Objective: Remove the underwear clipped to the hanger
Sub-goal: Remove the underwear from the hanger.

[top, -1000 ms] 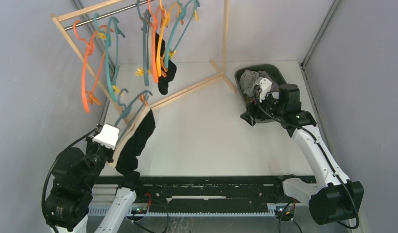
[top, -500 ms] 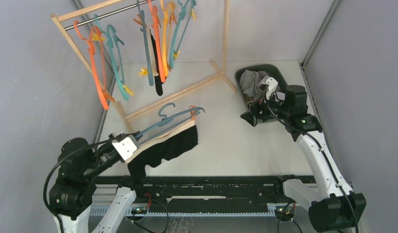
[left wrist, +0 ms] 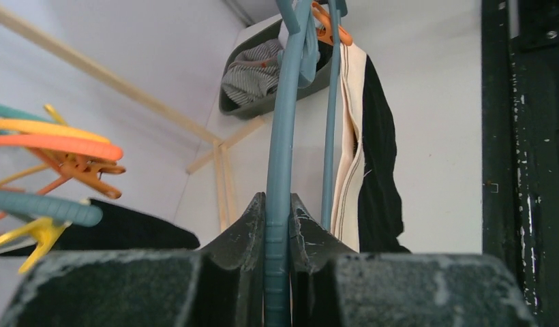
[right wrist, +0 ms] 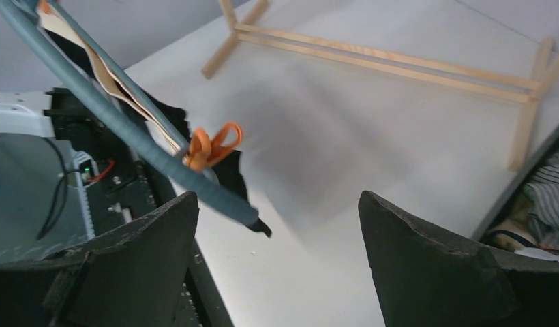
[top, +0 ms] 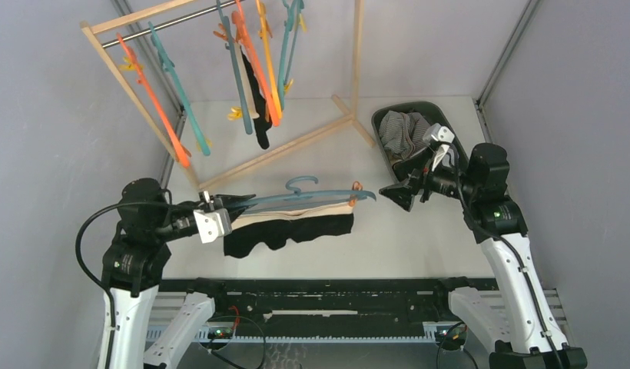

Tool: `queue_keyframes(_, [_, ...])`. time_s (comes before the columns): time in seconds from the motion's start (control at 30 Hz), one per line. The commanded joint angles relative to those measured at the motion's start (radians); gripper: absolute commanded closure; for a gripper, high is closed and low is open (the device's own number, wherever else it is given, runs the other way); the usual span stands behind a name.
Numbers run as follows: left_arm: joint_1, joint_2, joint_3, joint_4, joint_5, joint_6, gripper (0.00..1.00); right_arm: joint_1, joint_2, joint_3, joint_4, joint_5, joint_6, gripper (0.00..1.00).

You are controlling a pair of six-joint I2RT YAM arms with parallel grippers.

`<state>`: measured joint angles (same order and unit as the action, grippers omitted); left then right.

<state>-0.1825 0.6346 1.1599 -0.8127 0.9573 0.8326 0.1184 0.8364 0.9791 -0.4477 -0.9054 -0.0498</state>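
Unclipping step: your left gripper (left wrist: pixel 278 221) is clamped on the teal hanger (top: pixel 319 197), with the black underwear (top: pixel 296 229) clipped beneath it, between the arms. Right gripper (right wrist: pixel 277 231) is wide, facing the orange clip (right wrist: pixel 212 146). Next, pinch the cloth there and pull it free.

Left arm (top: pixel 133 250) and right arm (top: pixel 518 278) are the same build: chunky black joint housings with smooth white link shells, plus a white camera block (top: pixel 214 225) at each wrist. A thin black cable (top: pixel 78 244) loops off the left, there's a tiny green light (top: pixel 496 214) on the right, and the black fingers (left wrist: pixel 237 231) of the left tool (left wrist: pixel 277 204) look pretty scuffed.
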Motion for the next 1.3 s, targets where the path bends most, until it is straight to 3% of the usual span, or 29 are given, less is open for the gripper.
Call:
queue_keyframes(0.0, [0.004, -0.007, -0.062, 0.121, 0.162, 0.066, 1.00, -0.006, -0.020, 0.044, 0.023, -0.110, 0.088, 0.13])
queue_keyframes(0.23, [0.002, -0.012, -0.129, 0.155, 0.201, 0.131, 1.00, 0.013, 0.025, 0.044, 0.011, -0.194, 0.107, 0.14])
queue_keyframes(0.43, [0.000, -0.023, -0.162, 0.122, 0.221, 0.248, 1.00, 0.099, 0.086, 0.043, -0.092, -0.165, 0.042, 0.13])
queue_keyframes(0.77, [-0.003, -0.018, -0.160, 0.085, 0.248, 0.331, 1.00, 0.137, 0.139, 0.000, -0.057, -0.260, 0.071, 0.15])
queue_keyframes(1.27, [-0.004, -0.024, -0.170, 0.083, 0.258, 0.354, 1.00, 0.135, 0.183, -0.019, -0.074, -0.373, 0.023, 0.43])
